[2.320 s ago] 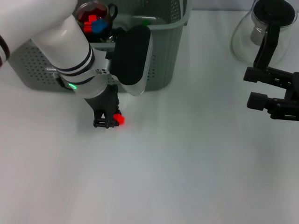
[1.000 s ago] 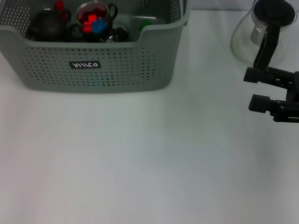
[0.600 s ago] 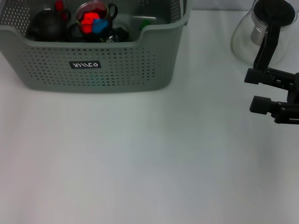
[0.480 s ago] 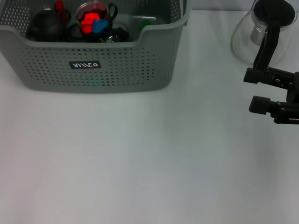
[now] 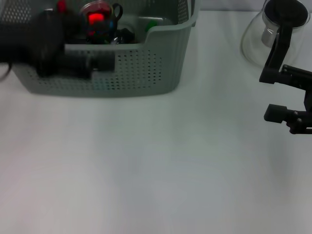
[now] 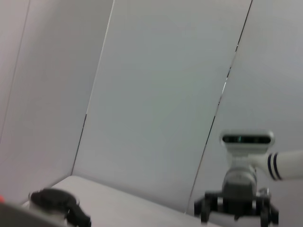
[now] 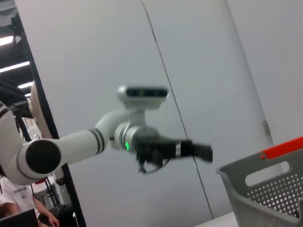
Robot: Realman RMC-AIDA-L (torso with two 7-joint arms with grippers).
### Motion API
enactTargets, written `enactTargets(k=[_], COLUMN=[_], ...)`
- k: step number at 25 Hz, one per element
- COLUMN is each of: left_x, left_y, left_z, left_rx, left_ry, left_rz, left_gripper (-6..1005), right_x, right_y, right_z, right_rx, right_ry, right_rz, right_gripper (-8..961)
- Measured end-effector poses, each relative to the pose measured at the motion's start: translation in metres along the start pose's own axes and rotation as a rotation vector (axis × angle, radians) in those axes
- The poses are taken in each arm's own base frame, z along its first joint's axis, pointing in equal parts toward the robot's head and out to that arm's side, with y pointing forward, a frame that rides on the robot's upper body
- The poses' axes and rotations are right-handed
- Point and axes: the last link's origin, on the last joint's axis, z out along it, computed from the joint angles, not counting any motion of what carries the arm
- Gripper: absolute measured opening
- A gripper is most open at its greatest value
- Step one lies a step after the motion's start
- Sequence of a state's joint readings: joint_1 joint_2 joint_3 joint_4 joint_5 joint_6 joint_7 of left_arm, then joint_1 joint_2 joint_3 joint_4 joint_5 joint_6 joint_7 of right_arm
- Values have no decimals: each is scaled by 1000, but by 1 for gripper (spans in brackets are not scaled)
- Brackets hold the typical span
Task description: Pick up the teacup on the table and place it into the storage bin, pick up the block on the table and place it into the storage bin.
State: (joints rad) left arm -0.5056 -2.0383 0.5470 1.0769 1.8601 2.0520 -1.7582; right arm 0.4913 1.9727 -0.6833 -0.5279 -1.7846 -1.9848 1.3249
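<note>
Grey-green perforated plastic storage bin (image 5: 146,73) sits at the far left of the white surface (image 5: 156,170), dipped front rim facing the robot. Inside it: a glass teacup with a black handle (image 5: 100,12) holding a red block (image 5: 94,17), plus dark items I can't make out. Near half and centre of the surface carry nothing; wide open room from the bin's front wall to the near edge.

Left pincer (image 5: 92,62) is a blurred dark shape held level in front of the bin's front wall, covering the label area, tip pointing toward the bin's right side. Can't tell if its fingers are apart or together. Teacup and block lie behind and above it, inside the bin. Right wrist view shows this arm (image 7: 85,144) stretched out beside the bin.

Right pincer (image 5: 287,95) hangs at the right edge, fingers apart, holding nothing. Clear glass carafe with black lid (image 5: 273,29) stands just behind it at the far right corner.
</note>
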Motion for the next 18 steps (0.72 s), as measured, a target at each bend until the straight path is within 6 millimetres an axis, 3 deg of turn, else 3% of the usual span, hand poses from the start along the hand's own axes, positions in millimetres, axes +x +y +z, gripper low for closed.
enactTargets(k=[3,9,12,18], left_x=[-39,-89,-105,-122], left_y=[5,-1,-5,-9], left_z=[-3,-1,1,5], left_rx=[64,163,190,221], left_ry=[10,-25,-76,-118], left_rz=[2,-36,-65,-72], left_gripper=[905,905,905,905], right_x=[0,10,22,37], right_y=[-2,-14,-21,-31], right_z=[8,53,80,96], right_rx=[-13,-46,-58,-18], right_ry=[2,86,189,284], right_rz=[-47,-106,-111,-105], right_gripper=[928,928,928,928])
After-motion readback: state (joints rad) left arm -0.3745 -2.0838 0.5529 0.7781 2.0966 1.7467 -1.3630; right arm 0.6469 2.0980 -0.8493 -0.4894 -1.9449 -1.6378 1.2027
